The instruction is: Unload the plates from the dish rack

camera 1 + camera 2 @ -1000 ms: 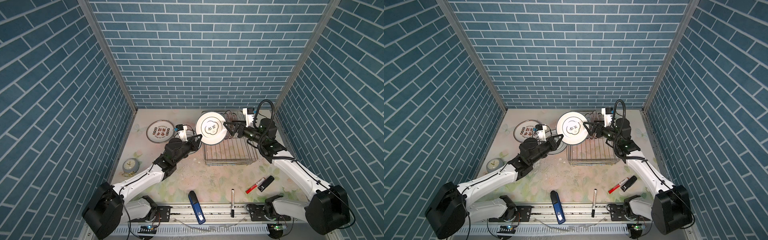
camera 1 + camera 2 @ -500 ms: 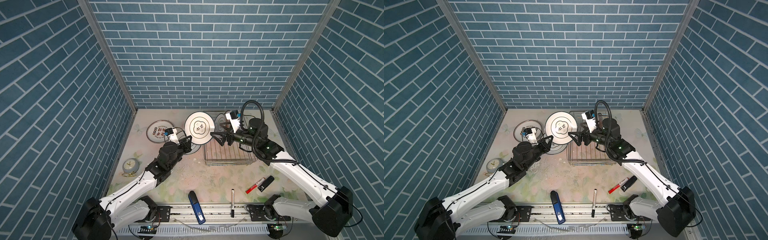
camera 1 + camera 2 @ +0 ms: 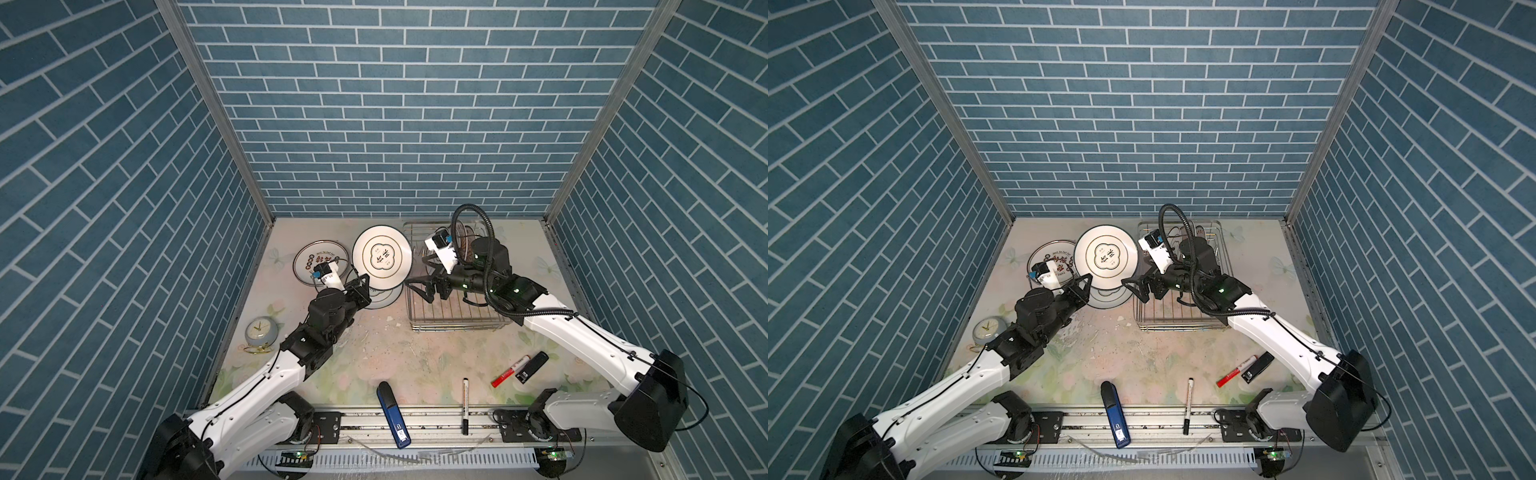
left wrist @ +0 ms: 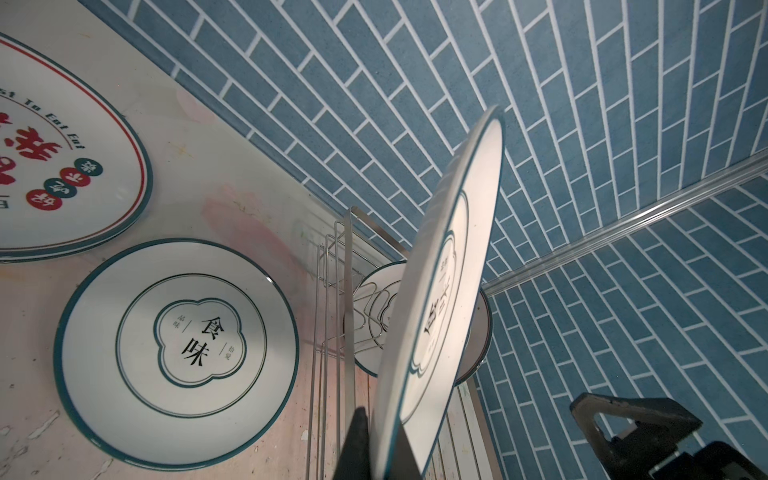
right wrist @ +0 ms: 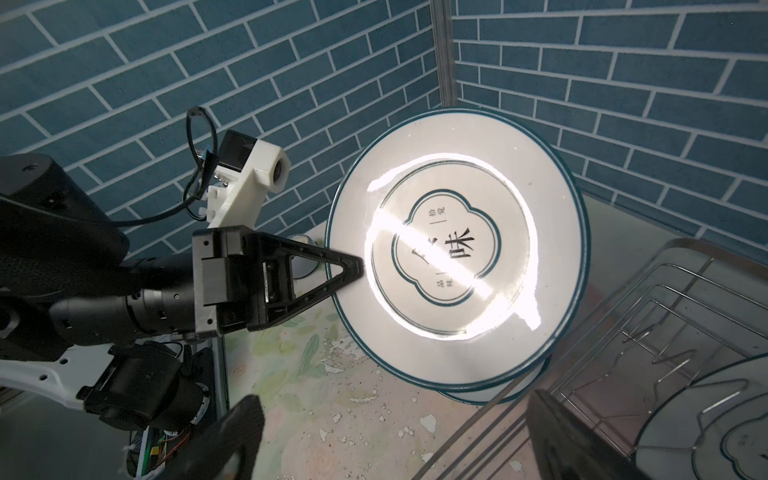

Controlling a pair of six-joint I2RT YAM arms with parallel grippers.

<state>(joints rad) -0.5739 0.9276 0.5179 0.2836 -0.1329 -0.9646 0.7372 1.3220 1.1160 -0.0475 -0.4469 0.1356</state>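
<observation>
The left claw [image 5: 353, 268] clamps the upright plate [image 3: 381, 257] by its lower rim above the flat plate [image 4: 178, 345], likely to lay it down; the right claw [image 3: 419, 289] gapes empty over the dish rack [image 3: 453, 322], where seemingly two plates [image 3: 462, 237] stand behind it.

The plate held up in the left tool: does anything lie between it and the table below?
Yes: another plate lies flat on the table roughly under the held plate in the left tool.

The floral table [image 3: 374, 357] carries the dish rack [image 3: 453, 325], a red-lettered plate [image 3: 306, 258], an emblem plate [image 3: 388, 299], a clock [image 3: 260, 332], a blue tool [image 3: 392, 415], a pen [image 3: 465, 405], a red marker [image 3: 509, 371] and a black block [image 3: 532, 368].
</observation>
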